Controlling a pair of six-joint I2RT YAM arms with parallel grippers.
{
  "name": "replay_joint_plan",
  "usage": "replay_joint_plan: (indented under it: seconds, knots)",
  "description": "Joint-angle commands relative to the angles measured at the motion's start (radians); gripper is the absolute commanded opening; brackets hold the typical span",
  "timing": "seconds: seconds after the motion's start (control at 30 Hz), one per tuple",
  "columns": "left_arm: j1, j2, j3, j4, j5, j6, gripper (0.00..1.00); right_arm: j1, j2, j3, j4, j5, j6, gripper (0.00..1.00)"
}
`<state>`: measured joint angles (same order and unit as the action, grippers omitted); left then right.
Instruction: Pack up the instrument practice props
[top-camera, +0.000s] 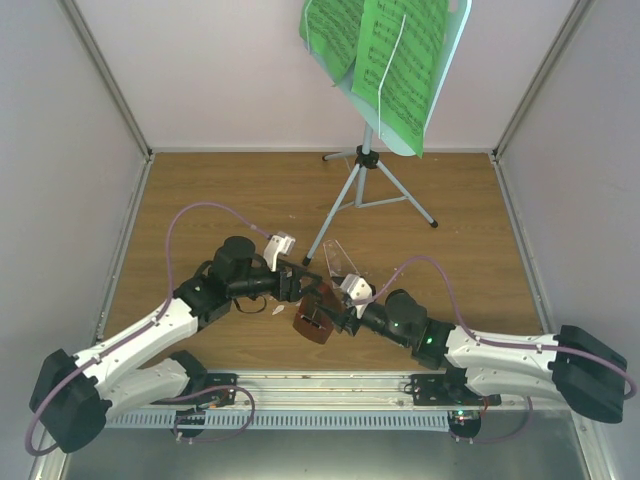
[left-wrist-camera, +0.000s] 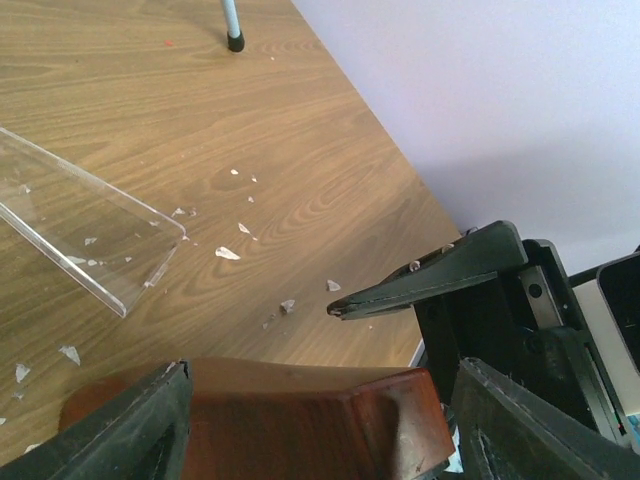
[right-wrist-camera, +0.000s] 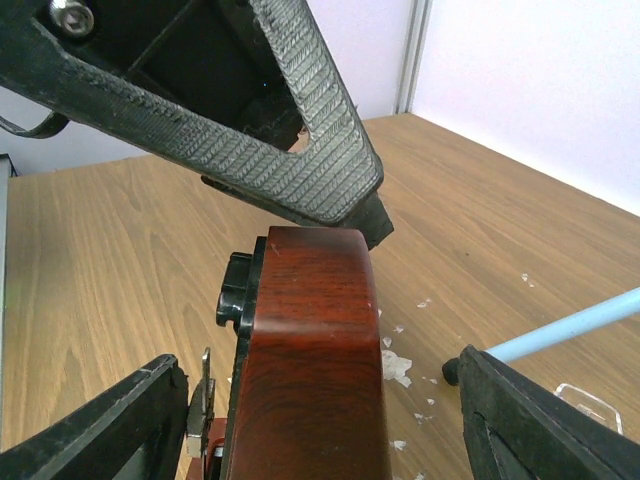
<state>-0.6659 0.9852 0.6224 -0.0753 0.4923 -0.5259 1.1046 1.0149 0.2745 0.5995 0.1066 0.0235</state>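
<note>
Left gripper (left-wrist-camera: 325, 368) straddled the one reddish-brown metronome (left-wrist-camera: 300, 425) at mid-table while my right gripper (right-wrist-camera: 318, 360) straddled it too, spread; only the overhead view showed one music stand (top-camera: 367, 156) and two green pages (top-camera: 400, 60).

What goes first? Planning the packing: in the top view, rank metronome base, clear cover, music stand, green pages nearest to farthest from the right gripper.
1. Metronome base: between the right gripper's fingers.
2. Clear cover: just behind it.
3. Music stand: centre farther back, one foot near the cover.
4. Green pages: atop the stand, farthest.
</note>
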Motion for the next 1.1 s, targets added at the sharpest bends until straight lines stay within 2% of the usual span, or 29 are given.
replay_joint_plan:
  seconds: [0.0,0.47,1.07]
  knots:
    - [0.002,0.014,-0.003,0.024,0.001,0.02,0.71,-0.012,-0.007,-0.013,0.035,0.027,0.004,0.74]
    - [0.002,0.047,-0.012,0.029,0.009,0.04,0.59,-0.022,0.019,0.002,0.068,0.023,-0.007,0.69]
    - [0.002,0.033,-0.017,0.024,0.009,0.045,0.56,-0.029,0.042,0.003,0.095,0.017,0.005,0.65]
